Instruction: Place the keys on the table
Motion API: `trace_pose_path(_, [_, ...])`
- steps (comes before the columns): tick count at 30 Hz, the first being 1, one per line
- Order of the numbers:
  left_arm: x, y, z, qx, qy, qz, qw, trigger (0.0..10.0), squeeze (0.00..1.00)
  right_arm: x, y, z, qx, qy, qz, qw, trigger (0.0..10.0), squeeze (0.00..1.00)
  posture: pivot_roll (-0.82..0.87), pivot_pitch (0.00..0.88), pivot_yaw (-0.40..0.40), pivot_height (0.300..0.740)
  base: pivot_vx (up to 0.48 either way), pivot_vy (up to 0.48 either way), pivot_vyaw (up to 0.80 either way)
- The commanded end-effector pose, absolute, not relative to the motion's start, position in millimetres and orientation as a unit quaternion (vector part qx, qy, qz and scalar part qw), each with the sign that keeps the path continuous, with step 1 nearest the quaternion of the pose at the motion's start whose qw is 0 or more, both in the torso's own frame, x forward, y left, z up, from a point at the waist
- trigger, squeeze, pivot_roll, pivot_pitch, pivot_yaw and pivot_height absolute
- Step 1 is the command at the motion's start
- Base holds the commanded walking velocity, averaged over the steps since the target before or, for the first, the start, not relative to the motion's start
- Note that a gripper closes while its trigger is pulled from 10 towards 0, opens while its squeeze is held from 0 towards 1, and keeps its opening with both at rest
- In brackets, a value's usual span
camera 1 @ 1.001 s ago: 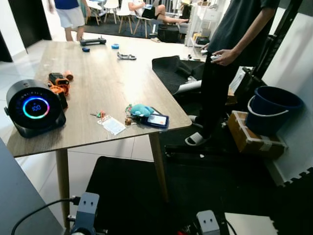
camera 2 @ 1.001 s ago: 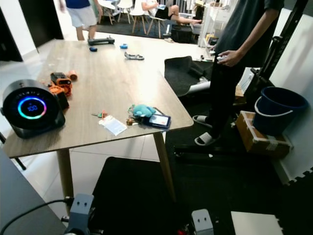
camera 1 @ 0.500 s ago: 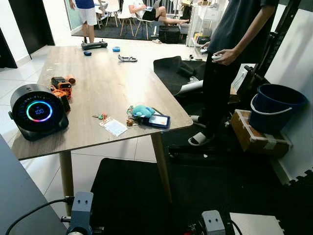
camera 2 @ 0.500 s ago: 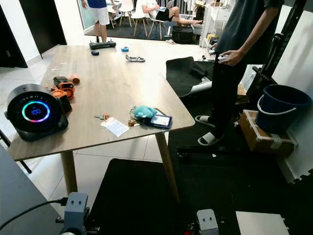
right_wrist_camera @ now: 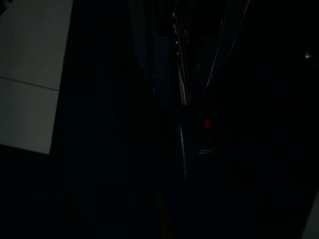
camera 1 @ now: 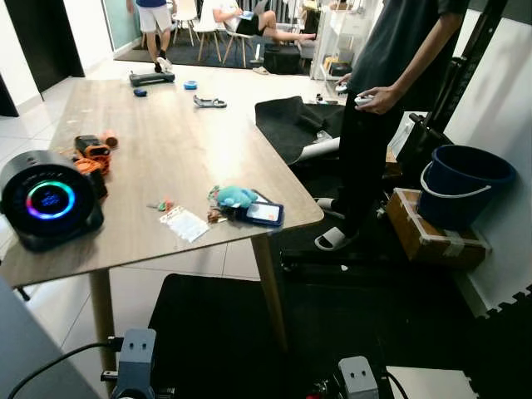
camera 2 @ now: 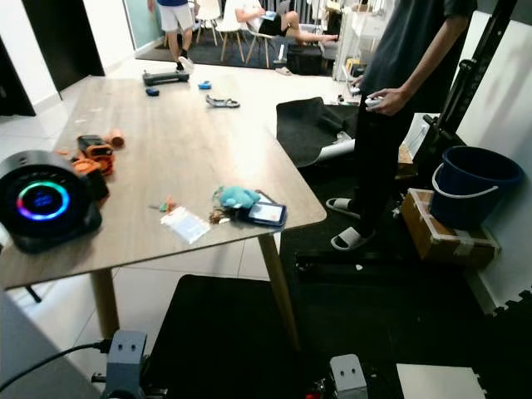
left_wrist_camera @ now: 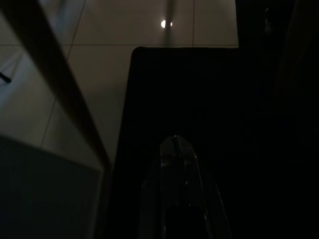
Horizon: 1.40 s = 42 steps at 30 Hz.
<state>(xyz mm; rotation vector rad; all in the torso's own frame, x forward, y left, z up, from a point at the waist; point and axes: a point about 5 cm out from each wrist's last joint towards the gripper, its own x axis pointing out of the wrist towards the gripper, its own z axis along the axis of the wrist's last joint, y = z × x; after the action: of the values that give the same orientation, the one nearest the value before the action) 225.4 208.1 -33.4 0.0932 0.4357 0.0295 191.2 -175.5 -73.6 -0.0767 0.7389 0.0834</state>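
The left pincer (left_wrist_camera: 174,149) hangs low over a black floor mat (left_wrist_camera: 199,89), fingers pressed together; the right pincer's (right_wrist_camera: 182,94) state I cannot tell in the dark. Up on the wooden surface (camera 1: 174,141), the keys (camera 1: 218,213) lie near the front right corner beside a teal plush (camera 1: 234,197) and a phone (camera 1: 260,214). A round speaker (camera 1: 46,199) glows at the left. A person (camera 1: 391,91) stands just beyond the corner.

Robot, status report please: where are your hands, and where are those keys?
Both arms hang low, idle. Left gripper shut. Keys lie on the table beside the teal toy. Person stands right of the table.
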Motion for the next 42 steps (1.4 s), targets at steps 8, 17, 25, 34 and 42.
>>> trace_pose_path(8, [218.7,210.8,-37.8,0.038,0.226,0.031,0.973,10.0,0.00,194.5,-174.6,-72.0,-0.039,0.358,0.045,0.932,10.0,0.00,0.12,0.046,-0.046,0.740,0.167,0.000,0.00])
trace_pose_path(17, [216.5,212.1,-39.5,0.039,0.232,0.032,0.971,10.0,0.00,198.2,-172.3,-70.4,-0.038,0.355,0.052,0.932,10.0,0.00,0.12,0.042,-0.051,0.740,0.000,0.000,0.00])
trace_pose_path(25, [214.9,213.4,-39.5,0.043,0.231,0.028,0.972,10.0,0.00,194.8,-179.7,-72.1,-0.044,0.365,0.045,0.929,10.0,0.00,0.11,0.037,-0.053,0.740,0.000,0.000,0.00])
trace_pose_path(34, [209.6,210.7,-41.0,0.066,0.230,-0.010,0.971,10.0,0.00,181.7,-237.6,-66.6,-0.086,0.356,-0.084,0.927,10.0,0.00,0.11,0.035,-0.053,0.740,0.000,0.000,0.00])
trace_pose_path(42, [207.9,210.4,-41.9,0.058,0.230,-0.007,0.971,10.0,0.00,167.5,-274.8,-61.5,-0.071,0.354,-0.189,0.913,10.0,0.00,0.11,0.041,-0.055,0.740,0.000,0.000,0.00])
